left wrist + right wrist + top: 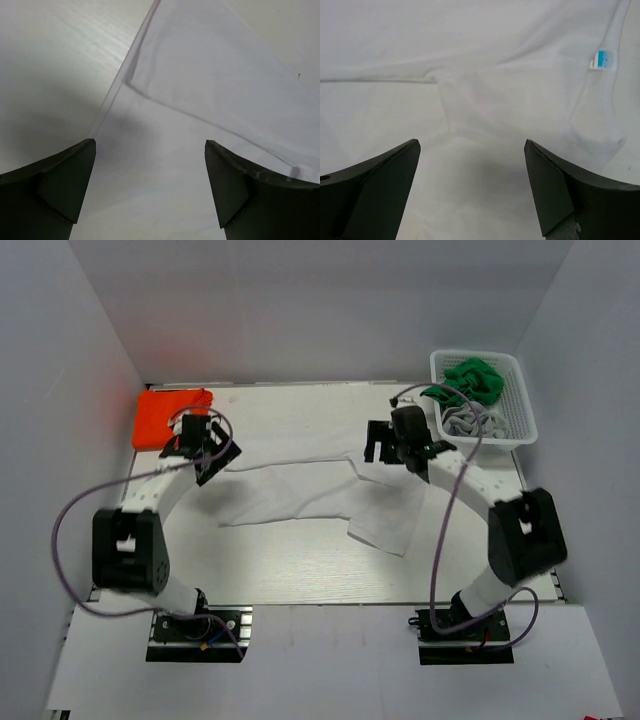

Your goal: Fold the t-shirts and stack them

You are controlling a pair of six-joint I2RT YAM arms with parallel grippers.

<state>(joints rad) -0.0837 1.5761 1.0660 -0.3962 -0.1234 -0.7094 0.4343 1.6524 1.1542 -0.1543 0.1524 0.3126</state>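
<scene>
A white t-shirt [320, 498] lies spread and partly folded across the middle of the table. My left gripper [212, 453] hangs open over its left edge; the left wrist view shows the cloth's hem [200, 95] between the spread jaws. My right gripper [383, 447] hangs open over its right part; the right wrist view shows white cloth with the collar and a blue label [602, 59]. Both are empty. An orange t-shirt [168, 416] lies folded at the back left. A green t-shirt [473, 377] and a grey t-shirt [470, 421] lie crumpled in the basket.
A white plastic mesh basket [521, 408] stands at the back right corner. White walls enclose the table on the left, back and right. The pale wooden tabletop [300, 570] shows in front of the shirt.
</scene>
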